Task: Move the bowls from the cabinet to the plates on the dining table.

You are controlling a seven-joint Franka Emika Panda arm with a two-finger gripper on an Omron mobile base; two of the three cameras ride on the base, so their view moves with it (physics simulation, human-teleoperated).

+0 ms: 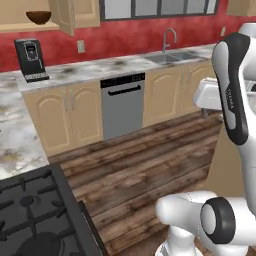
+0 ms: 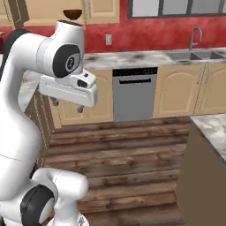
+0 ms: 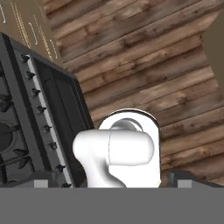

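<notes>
A dark bowl (image 1: pixel 38 18) sits on the shelf of the open cabinet (image 1: pixel 65 14), above the counter (image 1: pixel 90 67). The gripper (image 3: pixel 113 183) points down at the wood floor (image 3: pixel 144 65) beside the stove (image 3: pixel 26 118), its fingers spread wide and empty.

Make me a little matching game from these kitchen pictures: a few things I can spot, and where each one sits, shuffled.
Things:
1. dark brown bowl
2. black coffee machine
3. dishwasher
4. faucet

Places:
A. under the marble counter, between tan cabinet doors
B. on the shelf of the open upper cabinet
C. over the sink, below the window
D. on the marble counter, against the red wall

Pairs: 1-B, 2-D, 3-A, 4-C
</notes>
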